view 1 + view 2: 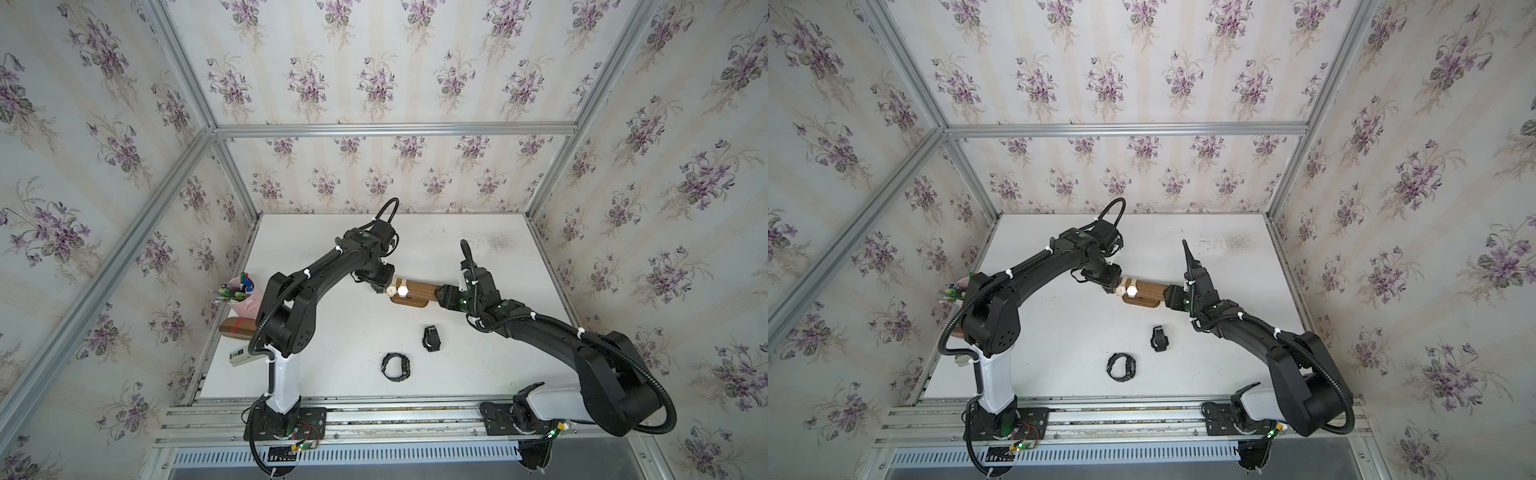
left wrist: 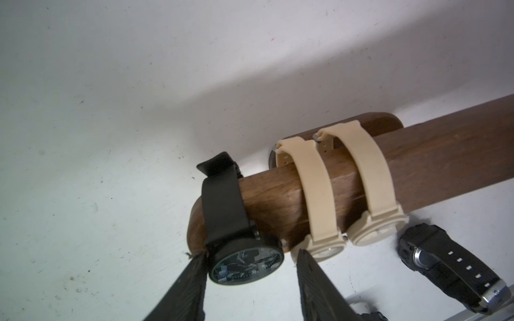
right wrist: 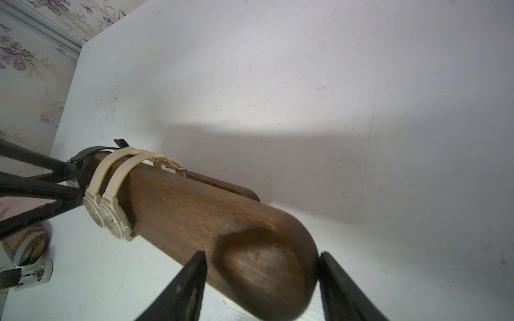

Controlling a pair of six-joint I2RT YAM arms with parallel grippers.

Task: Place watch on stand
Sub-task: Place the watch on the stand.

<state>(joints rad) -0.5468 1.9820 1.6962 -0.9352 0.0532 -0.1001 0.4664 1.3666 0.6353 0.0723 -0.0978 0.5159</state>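
At the far left of the white table (image 1: 332,328) stood a pink cup (image 1: 246,298) of pens. Just in front of it lay a brown box (image 1: 235,327) banded with red tape, and nearer still a small pale device (image 1: 240,356).

The left gripper (image 1: 380,286) reached in over the left end of the stand (image 1: 419,288). In the left wrist view its jaws (image 2: 251,254) stood parted around the case of the black watch (image 2: 244,262) – one finger (image 2: 192,278) touched the case where the strap joins, while the other finger (image 2: 311,278) showed a thin gap from the dial. The black watch was on the stand (image 2: 417,155), its strap looped over the bar right at the rounded end, dial facing the front edge.

Just beside it, two cream watches (image 2: 314,194) (image 2: 370,178) sat strapped side by side on the same bar, touching each other; in both top views they showed as pale spots (image 1: 1126,289) by the left gripper.

On the table in front of the stand, apart from it and from each other, lay two loose watches, both dark: one (image 1: 397,365) nearer the front rail, one (image 1: 431,338) a little behind and to its right.

The right gripper (image 1: 440,293) met the stand's right end. In the right wrist view its fingers (image 3: 189,278) (image 3: 336,278) straddled the rounded end of the bar (image 3: 222,222) – both lay against the wood, clamping it.
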